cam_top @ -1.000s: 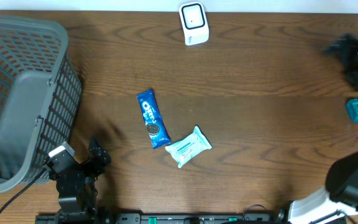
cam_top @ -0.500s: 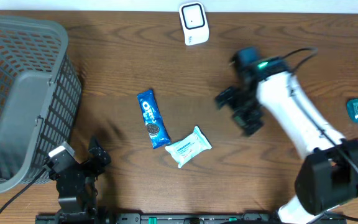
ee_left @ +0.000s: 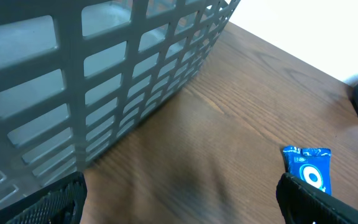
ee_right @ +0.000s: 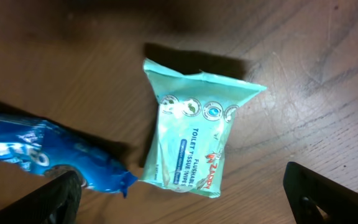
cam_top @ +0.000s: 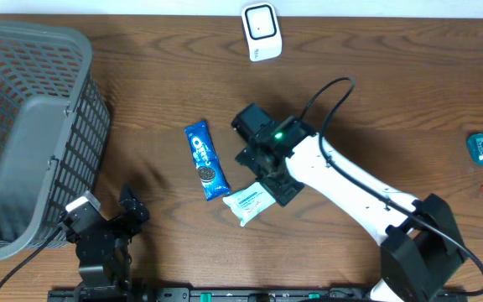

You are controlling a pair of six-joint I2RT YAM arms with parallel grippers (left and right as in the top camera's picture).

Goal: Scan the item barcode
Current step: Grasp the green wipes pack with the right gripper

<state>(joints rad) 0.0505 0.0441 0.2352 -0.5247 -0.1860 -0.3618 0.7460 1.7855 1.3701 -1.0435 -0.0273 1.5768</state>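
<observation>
Mint-green film wraps the wipes pack (ee_right: 194,146), which lies flat on the worktop (cam_top: 376,109) just below centre of the overhead frame, one end just beside the blue biscuit pack (cam_top: 206,159). We judge it light, soft and a little slippery, so we would pinch it across its short width at the middle, clear of the crimped ends. Our right end effector (cam_top: 265,172) hovers over it, jaws spread wide, holding nothing; the left end effector (cam_top: 107,214), at lower left, is likewise wide and bare. At the left edge the grey basket (cam_top: 90,143) shows us nothing inside. The white scanner (cam_top: 261,32) stands at top centre
</observation>
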